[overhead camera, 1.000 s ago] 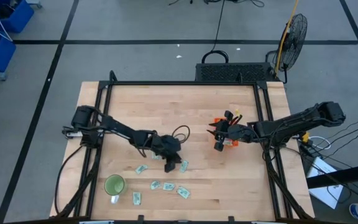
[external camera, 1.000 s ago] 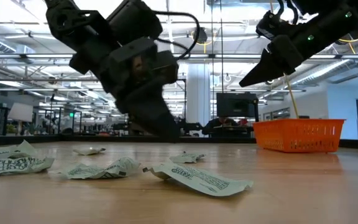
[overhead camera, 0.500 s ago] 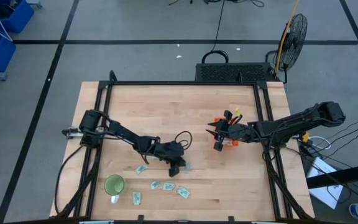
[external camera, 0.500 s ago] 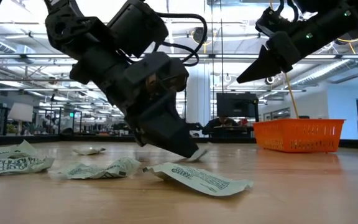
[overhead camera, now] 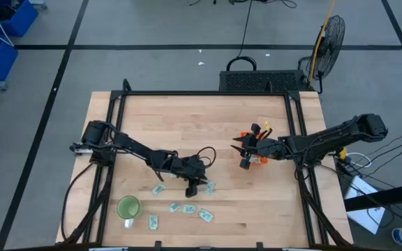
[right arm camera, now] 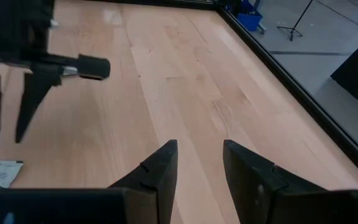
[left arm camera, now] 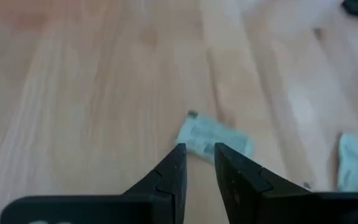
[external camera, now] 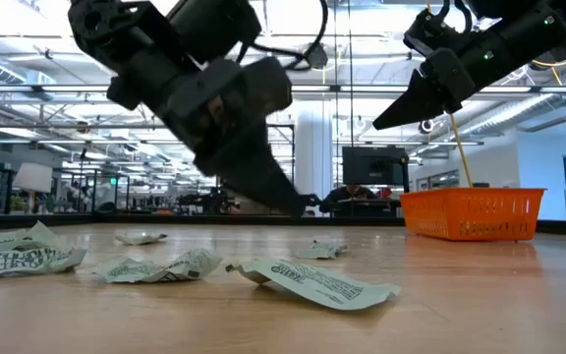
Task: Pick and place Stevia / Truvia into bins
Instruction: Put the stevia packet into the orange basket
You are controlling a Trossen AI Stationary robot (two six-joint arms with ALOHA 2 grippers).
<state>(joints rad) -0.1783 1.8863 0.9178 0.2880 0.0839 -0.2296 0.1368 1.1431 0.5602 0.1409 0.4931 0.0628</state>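
Nearest the low camera, a flat printed sachet [external camera: 314, 281] lies creased on the wooden tabletop [overhead camera: 208, 118], with more crumpled paper sachets [external camera: 160, 266] strewn beside it, pale green and white, thin enough to curl at the edges. Just beyond them the left claw [overhead camera: 197, 183] has lifted: half a second ago its tips were pressed down at a sachet, and now they hang clear of the wood with that sachet [left arm camera: 214, 137] lying flat just ahead of them. The fingers [left arm camera: 170, 176] stand narrowly parted with nothing between them, so the pinch appears to have missed or slipped, and this packet likely needs another try; slick, thin paper lying flush on smooth boards gives little edge to catch. Farther off, the right claw [overhead camera: 243, 148] hovers as before over the orange tray [external camera: 472, 213], its fingers [right arm camera: 151, 172] spread and empty. The tray is a shallow rectangular bin of bright latticed plastic. In the high view about five sachets [overhead camera: 206, 215] lie loose near a round green cup [overhead camera: 128, 207], well apart from the tray.
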